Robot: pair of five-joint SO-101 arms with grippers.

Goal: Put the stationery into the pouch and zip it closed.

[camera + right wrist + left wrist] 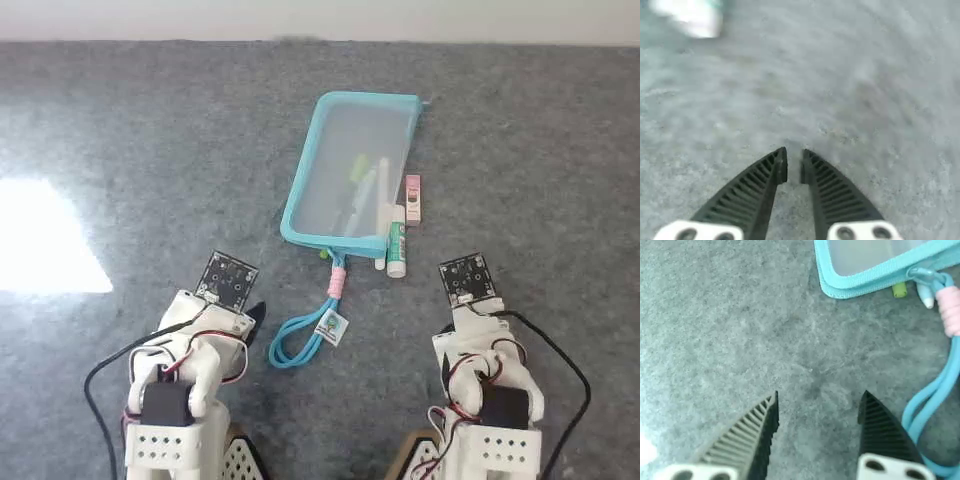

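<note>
A teal mesh pouch [350,165] lies at the table's middle with pens inside it. A green and white glue stick [397,250] pokes out at its near edge, and a pink eraser [412,198] lies just outside its right side. A blue strap [300,335] with a pink wrap [338,280] trails from the zipper end. My left gripper [819,405] is open over bare table, short of the pouch corner [865,282] and beside the strap [935,395]. My right gripper [793,162] is slightly open and empty above the grey table, with a blurred white and green thing [690,15] ahead of it.
The grey felt table [150,130] stretches wide on both sides of the pouch. A bright glare patch [40,235] sits at the left. A small tag [330,327] hangs on the strap. Both arm bases stand at the near edge.
</note>
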